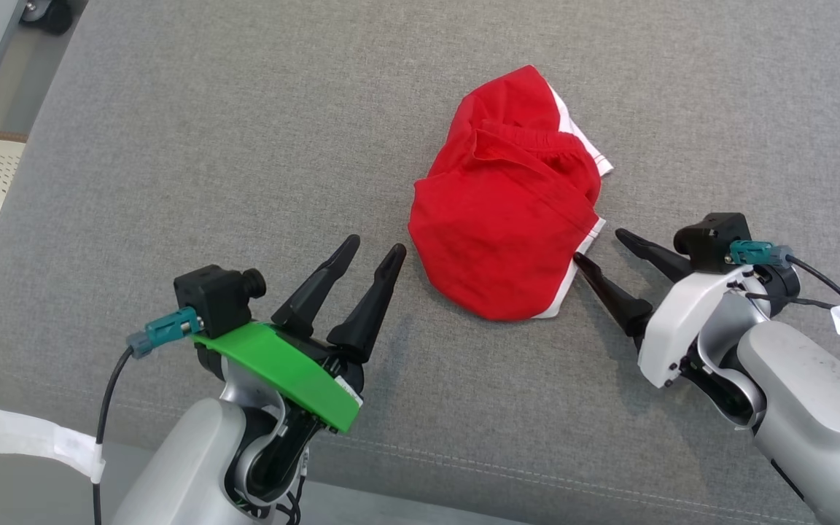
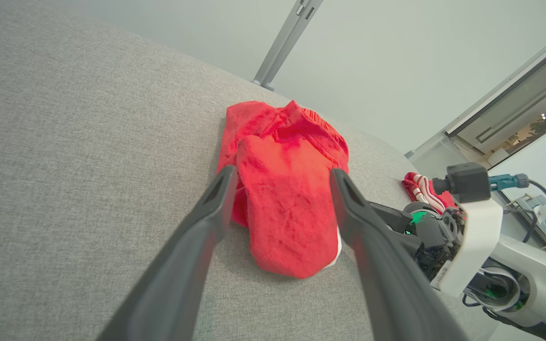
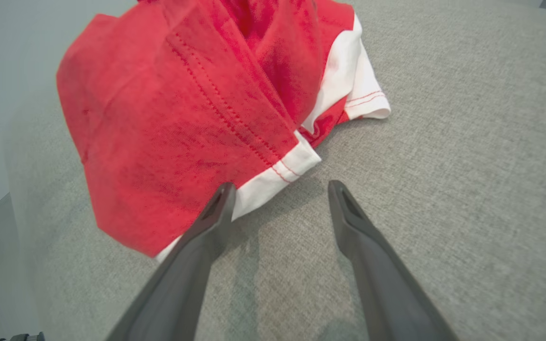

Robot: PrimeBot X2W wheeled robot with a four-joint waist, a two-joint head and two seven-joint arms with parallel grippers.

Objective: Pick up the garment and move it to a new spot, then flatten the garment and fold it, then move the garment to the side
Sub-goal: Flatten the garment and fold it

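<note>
The red shorts (image 1: pixel 507 219) lie crumpled on the grey cushion (image 1: pixel 172 146), long axis seven-to-one o'clock. The right gripper (image 1: pixel 601 246), jaws spread and empty, is nearer, the hem at its nine o'clock; the left gripper (image 1: pixel 374 246) is likewise spread.

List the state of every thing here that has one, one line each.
garment, crumpled in a loose heap on the grey cushion, not flattened or folded.
left claw, open, empty, short of the garment.
right claw, open, empty, one fingertip at the garment's white hem; contact unclear.
</note>
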